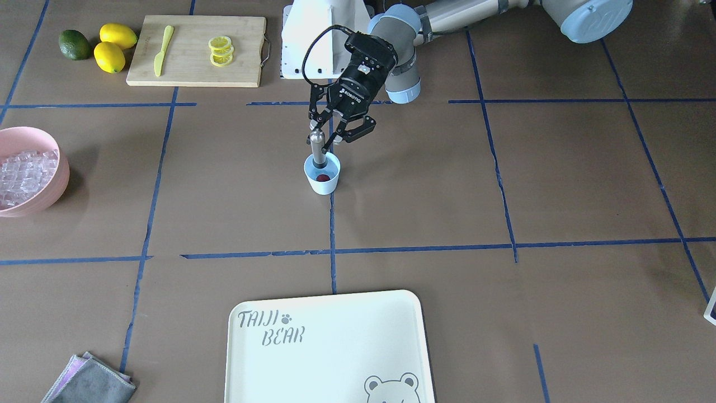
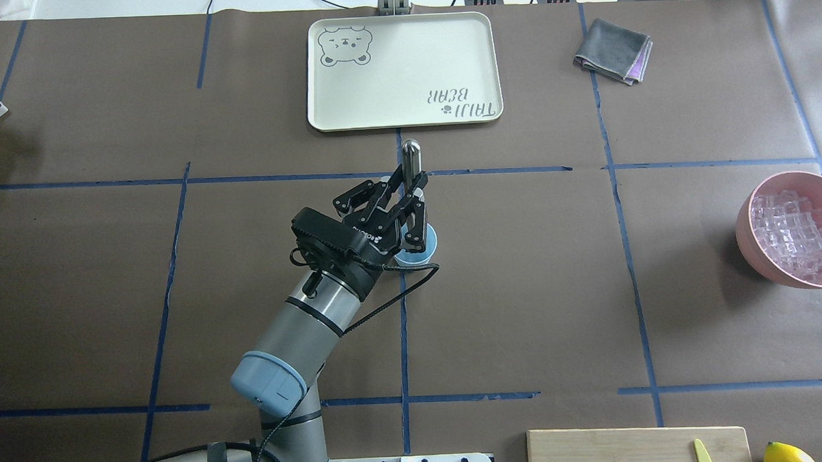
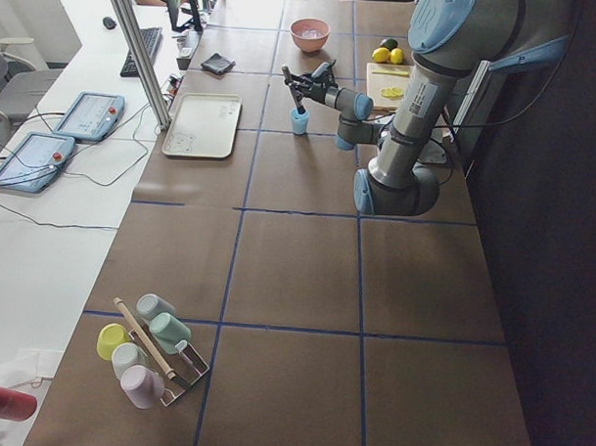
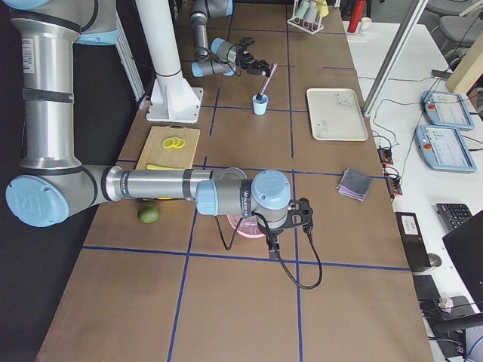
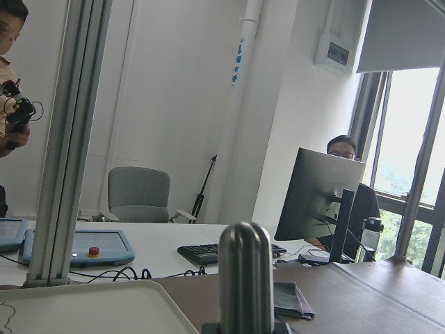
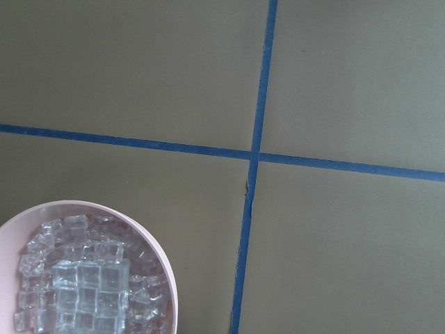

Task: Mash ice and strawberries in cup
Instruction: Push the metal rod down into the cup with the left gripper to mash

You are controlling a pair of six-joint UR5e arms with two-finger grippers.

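Note:
The pale-blue cup [image 1: 323, 184] stands at the table's middle, with a small red strawberry [image 1: 323, 178] inside at the bottom. I see no ice in the cup. My left gripper [image 1: 325, 140] is shut on a steel muddler [image 1: 318, 150] that stands with its lower end in the cup. In the overhead view the left gripper [image 2: 415, 193] partly covers the cup [image 2: 425, 247]. The ice [image 6: 83, 285] lies in a pink bowl [image 2: 746, 226]. My right gripper [image 4: 304, 215] hangs over that bowl; it is open.
A cream tray [image 1: 330, 347] lies at the operators' side. A cutting board [image 1: 196, 50] holds lemon slices and a yellow knife, with two lemons [image 1: 114, 47] and a green fruit [image 1: 74, 45] beside it. A folded grey cloth [image 2: 613, 60] lies near the tray.

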